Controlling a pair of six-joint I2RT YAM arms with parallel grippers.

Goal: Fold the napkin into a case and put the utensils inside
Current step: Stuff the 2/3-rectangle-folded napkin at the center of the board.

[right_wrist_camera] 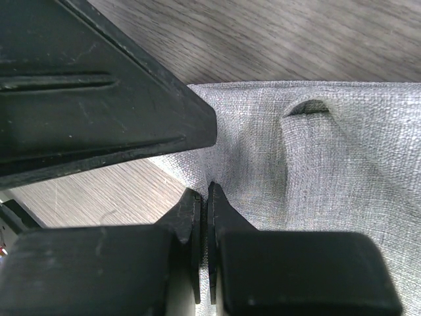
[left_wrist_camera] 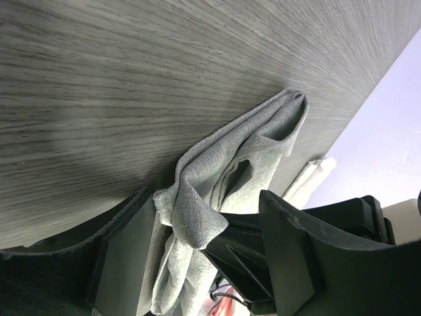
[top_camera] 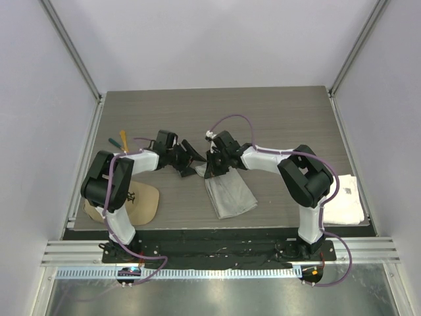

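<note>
The light grey, thin woven napkin (top_camera: 230,194) lies folded into a longish strip on the grey wood-grain table (top_camera: 276,118), in the middle toward the near edge. Its far end is lifted between my two arms. My right claw (right_wrist_camera: 205,191) is pinched together on that far end; in the wrist view the cloth's creases run straight into the closed tips. My left claw (left_wrist_camera: 207,197) stands apart, with a bunched corner of the napkin between its fingers, brushing one of them but not clamped.

The cloth looks very light and limp, and it sags and wrinkles wherever nothing holds it. I judge a fold will slump unless it is laid flat and pressed. The coarse weave should keep it from slipping in the pads, though a pinch may catch only one layer. I would take hold at the loose corner, through all layers, just beside the right claw's grip.

The slender utensils (top_camera: 122,140), with orange-yellow and dark teal handles showing, lie well apart at the far left of the table, not yet in any pocket.
</note>
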